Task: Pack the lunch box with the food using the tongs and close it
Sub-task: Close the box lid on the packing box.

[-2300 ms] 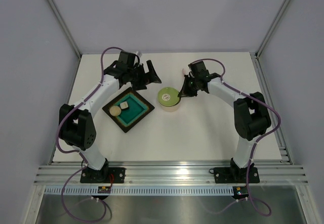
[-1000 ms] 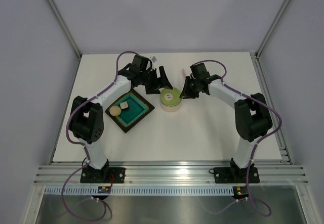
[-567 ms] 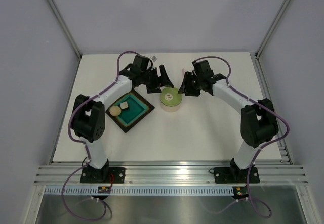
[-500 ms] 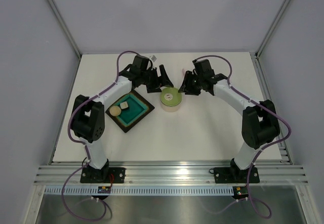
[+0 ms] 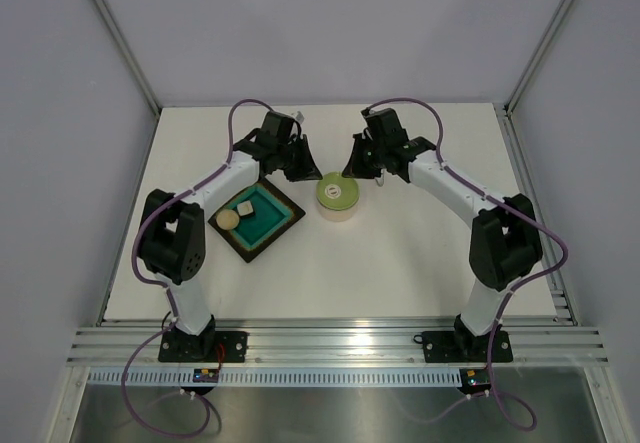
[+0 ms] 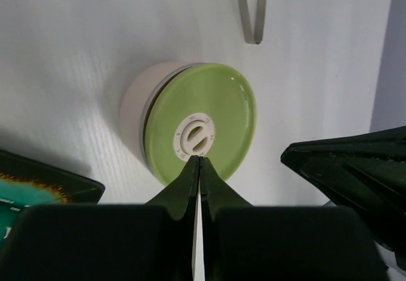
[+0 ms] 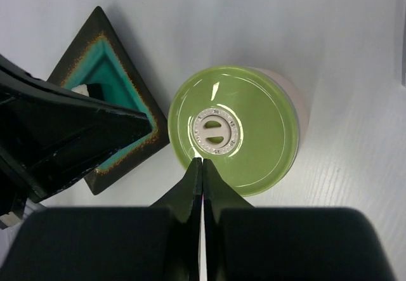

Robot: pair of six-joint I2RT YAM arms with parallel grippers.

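The lunch box (image 5: 336, 198) stands mid-table with its light-green lid (image 6: 222, 113) (image 7: 260, 135) lying flat on it. My left gripper (image 5: 306, 168) (image 6: 200, 159) is shut and empty, its tips hovering at the lid's back-left rim. My right gripper (image 5: 351, 168) (image 7: 202, 160) is also shut and empty, with its tips over the lid's other edge. Food remains in the dark tray (image 5: 283, 225): a beige ball (image 5: 229, 219) and a pale cube (image 5: 243, 207). The tongs (image 6: 252, 11) lie on the table beyond the box, free of both grippers.
The tray (image 7: 104, 37) sits just left of the box, partly covered by the left gripper in the right wrist view. White table stretches in front of both arms. Grey walls close the cell at the back and sides.
Both grippers have shut. The left one moved a little to the right, toward the box. The right one swung left, closer to the box.
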